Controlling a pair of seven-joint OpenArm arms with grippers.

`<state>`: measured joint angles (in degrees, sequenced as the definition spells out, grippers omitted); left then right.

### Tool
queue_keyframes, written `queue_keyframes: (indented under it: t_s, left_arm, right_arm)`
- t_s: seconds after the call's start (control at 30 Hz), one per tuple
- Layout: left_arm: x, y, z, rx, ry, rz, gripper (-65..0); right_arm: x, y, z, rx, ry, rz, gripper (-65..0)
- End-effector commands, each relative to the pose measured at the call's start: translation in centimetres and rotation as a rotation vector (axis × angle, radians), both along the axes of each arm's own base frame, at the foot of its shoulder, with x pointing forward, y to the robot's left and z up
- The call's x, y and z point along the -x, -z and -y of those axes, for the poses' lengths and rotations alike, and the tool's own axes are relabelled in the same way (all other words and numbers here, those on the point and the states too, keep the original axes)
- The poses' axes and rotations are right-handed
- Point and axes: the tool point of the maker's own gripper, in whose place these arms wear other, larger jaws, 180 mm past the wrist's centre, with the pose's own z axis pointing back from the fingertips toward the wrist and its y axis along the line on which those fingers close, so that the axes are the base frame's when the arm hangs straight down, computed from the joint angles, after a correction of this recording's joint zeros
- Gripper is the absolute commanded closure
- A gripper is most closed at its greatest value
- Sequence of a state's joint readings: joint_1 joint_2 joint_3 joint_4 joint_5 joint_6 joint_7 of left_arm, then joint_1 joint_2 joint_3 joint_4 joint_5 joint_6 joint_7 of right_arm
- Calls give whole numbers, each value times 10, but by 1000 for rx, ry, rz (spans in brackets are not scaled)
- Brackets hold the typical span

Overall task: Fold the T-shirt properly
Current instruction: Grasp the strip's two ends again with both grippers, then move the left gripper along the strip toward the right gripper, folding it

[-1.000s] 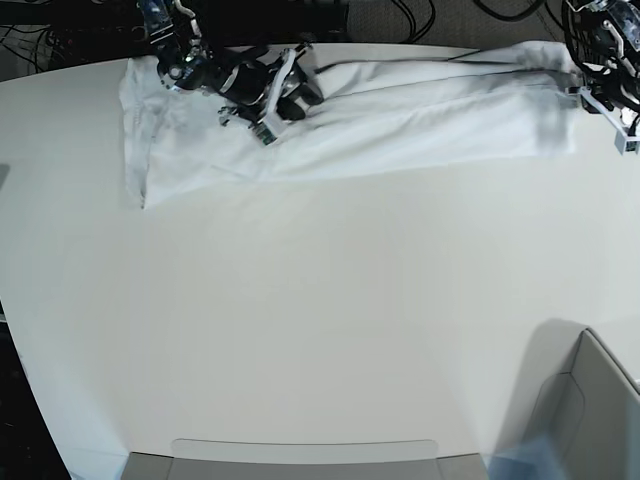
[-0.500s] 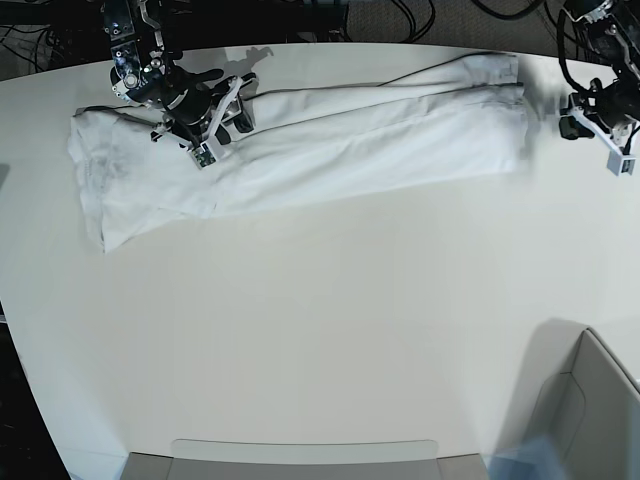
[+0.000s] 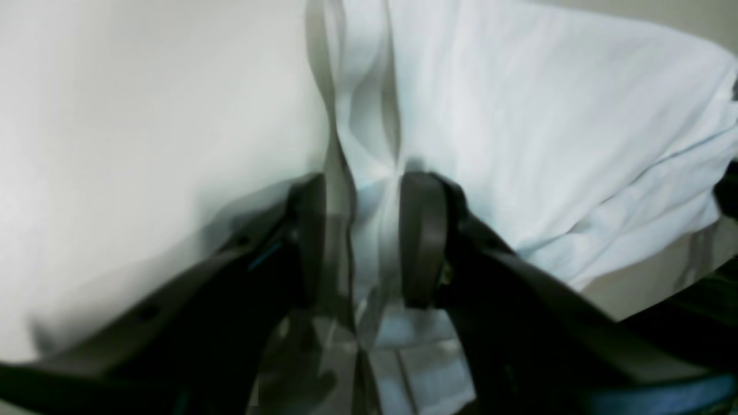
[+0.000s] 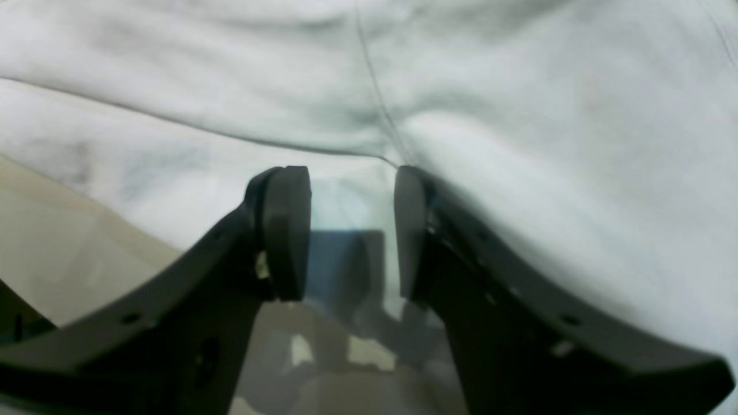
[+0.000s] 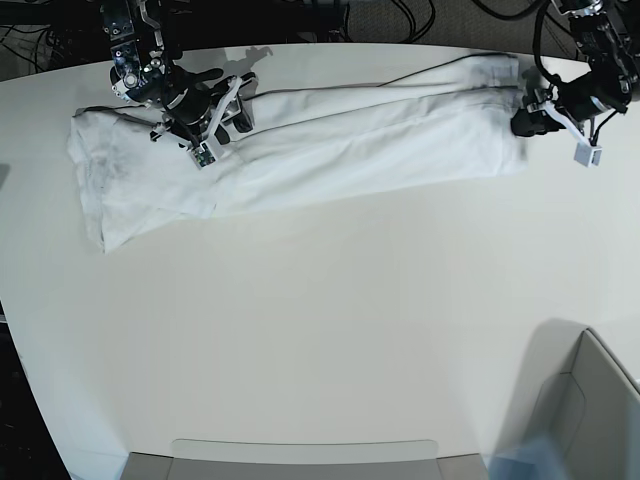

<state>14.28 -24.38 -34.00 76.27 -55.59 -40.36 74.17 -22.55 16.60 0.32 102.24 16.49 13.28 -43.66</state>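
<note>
Surface: a pale grey-white tabletop (image 5: 320,320) with a curved far edge; dark cables lie beyond it.
T-shirt: the white T-shirt (image 5: 330,140) lies along the far part of the tabletop as a long folded band, stretched from one gripper to the other.
Left gripper: the left gripper (image 3: 360,230) sits at the band's end on the base view's right (image 5: 530,118). A gathered ridge of cloth runs up between its jaws, and the pads stand parted around it, so it is not yet pinching the T-shirt (image 3: 519,132). The rest of the cloth spreads to the right of the jaws; bare tabletop (image 3: 144,104) is to their left.
Right gripper: the right gripper (image 4: 351,230) rests on the band's other end (image 5: 215,120). Its jaws stand parted with a gap between the pads, and cloth (image 4: 461,86) lies ahead of them and under them; nothing is clamped.
Blur: the left wrist view is smeared.
</note>
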Motion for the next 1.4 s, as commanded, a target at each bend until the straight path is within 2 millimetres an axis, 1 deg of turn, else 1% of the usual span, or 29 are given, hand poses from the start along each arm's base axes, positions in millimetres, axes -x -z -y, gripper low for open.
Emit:
queue_keyframes:
  t_s: [0.0,0.1,0.2,0.3,0.37,0.43,0.5,0.53,0.6,0.67,0.73,0.8,0.87,0.97,1.0,1.1,1.13,1.27,1.37]
  left_arm:
    - [7,4,-3,-30,23,-44,-229]
    - [9,7,1,-24,35,-53,-229]
    - [19,16,18,-5,81,-88,-229]
    - [23,22,33,23,102,-100,-228]
    - [32,25,35,29,101,-121,-226]
    - [37,28,37,30,106,-132,-215]
    - [35,28,36,27,101,-125,-166]
    - [35,27,35,24,96,-120,-120]
    - [32,27,32,19,85,-107,0]
    - [34,30,31,24,78,-115,0]
    - [33,29,28,22,67,-110,0]
    - [31,25,19,-1,72,-110,0]
    - [29,22,12,-18,75,-108,0]
    - [22,8,-16,-59,11,-66,0]
    - [13,1,-25,-72,-11,-39,0]
    - [-4,-20,-54,-132,-31,8,0]
    - [-8,-25,-60,-149,-34,21,0]
    - [-14,-43,-85,-205,-51,44,0]
    - [-35,-65,-100,-239,-60,101,0]
  right_arm:
    - [0,-1,6,23,0,-2,-247]
    - [0,-1,6,23,0,-2,-247]
    - [1,-1,5,22,-2,-3,-247]
    - [1,-1,5,22,-2,-3,-247]
    - [0,-1,5,23,-1,-3,-247]
    - [0,-1,6,24,2,-2,-247]
    - [0,-1,7,26,3,-1,-247]
    - [0,-1,7,26,3,-1,-247]
    - [-1,-1,7,26,3,0,-247]
    - [-2,-4,6,24,1,9,-247]
    - [-6,-12,3,17,-5,32,-247]
    - [-10,-26,-4,1,-14,74,-247]
    - [-15,-46,-12,-16,-30,134,-247]
    - [-22,-76,-25,-48,-49,219,-247]
    - [-24,-83,-28,-59,-46,240,-247]
    - [-26,-88,-30,-68,-42,254,-247]
    - [-26,-88,-31,-71,-40,254,-247]
    - [-26,-89,-35,-87,-30,253,-247]
    - [-27,-91,-41,-116,-5,256,-247]
